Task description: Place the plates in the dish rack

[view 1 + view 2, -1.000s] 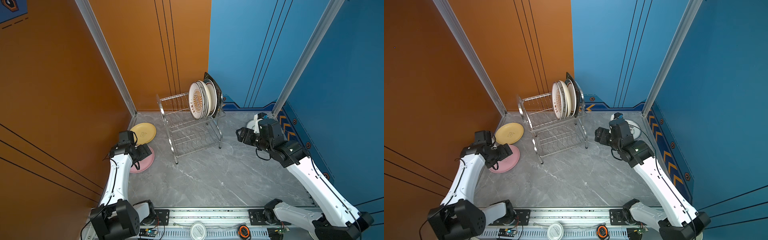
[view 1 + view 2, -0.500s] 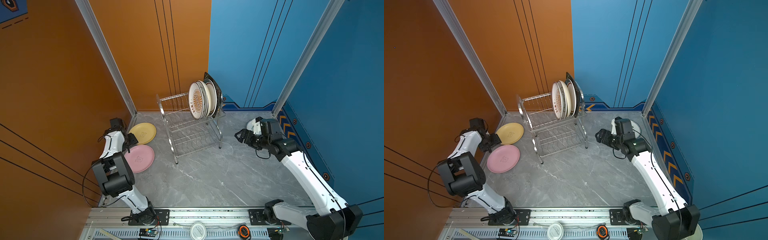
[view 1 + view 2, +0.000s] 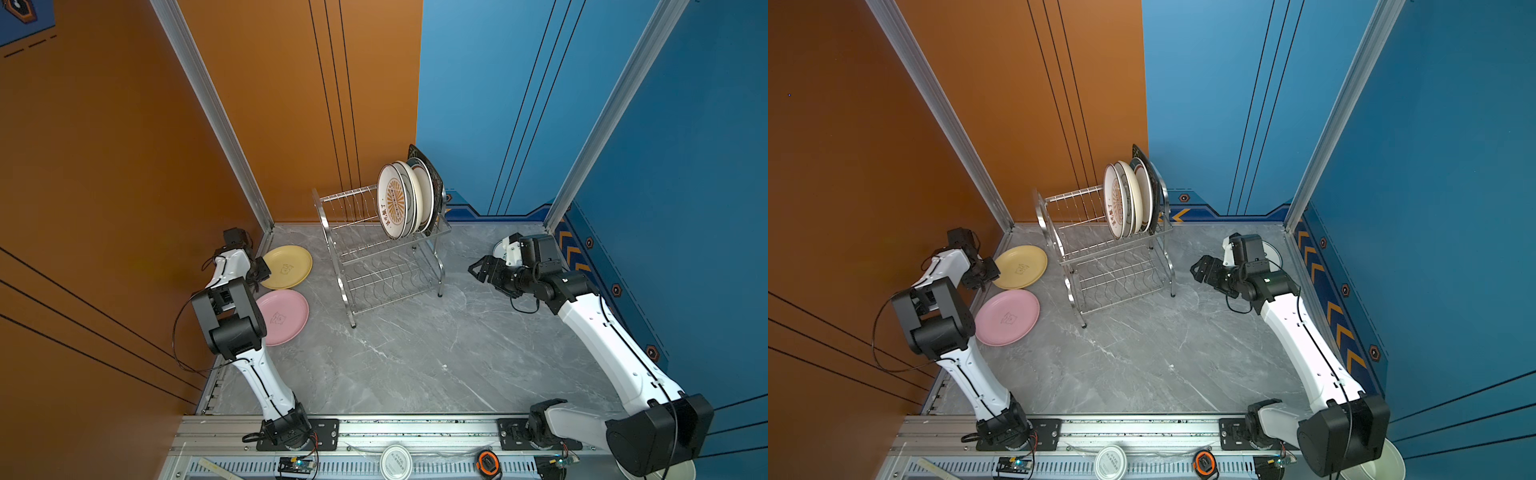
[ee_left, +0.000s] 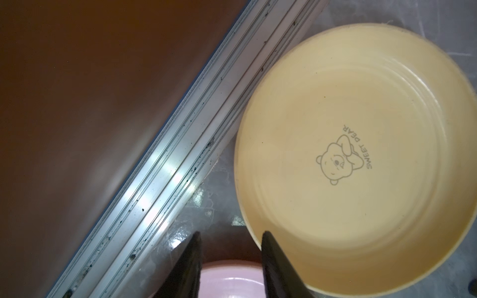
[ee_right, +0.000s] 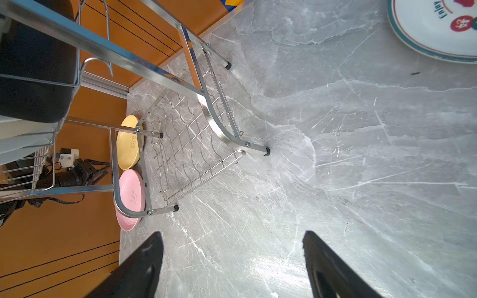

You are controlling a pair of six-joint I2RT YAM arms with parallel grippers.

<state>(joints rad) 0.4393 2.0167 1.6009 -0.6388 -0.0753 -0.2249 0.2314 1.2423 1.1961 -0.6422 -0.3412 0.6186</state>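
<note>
Straddling the rim of the yellow plate (image 4: 361,154) with the left gripper (image 4: 231,233), fingers (image 4: 273,258) apart with a clear gap: one tip over the plate's inner slope, its mate outside over the grey marble table (image 4: 216,206). Not clamped on the rim; cannot tell whether either tip touches it. Lying flat by the orange wall (image 3: 124,166) and its aluminium rail (image 4: 160,167), just left of the dish rack (image 3: 386,276) in both top views.

Lying flat too, just beside the yellow one on the side nearer the robot's base, left edge hidden by the left arm (image 3: 232,316) in both top views: the pink plate (image 3: 286,318).

Standing on the table near the middle of the back wall, a shiny two-tier wire frame. Standing upright on edge at the right end of its upper tier, packed close: several plates, with the orange sunburst plate (image 3: 392,201) foremost, the beige plate (image 3: 424,195) behind it, and the black square plate (image 3: 432,174) last, by the end arch.

Hanging above bare table right of the rack with the right gripper (image 5: 232,233), fingers spread wide, nothing between them, pointed toward the rack's legs. Lying flat behind that wrist near the blue wall (image 3: 665,208), mostly hidden in the top views: a white plate (image 5: 438,33) with a green rim.
</note>
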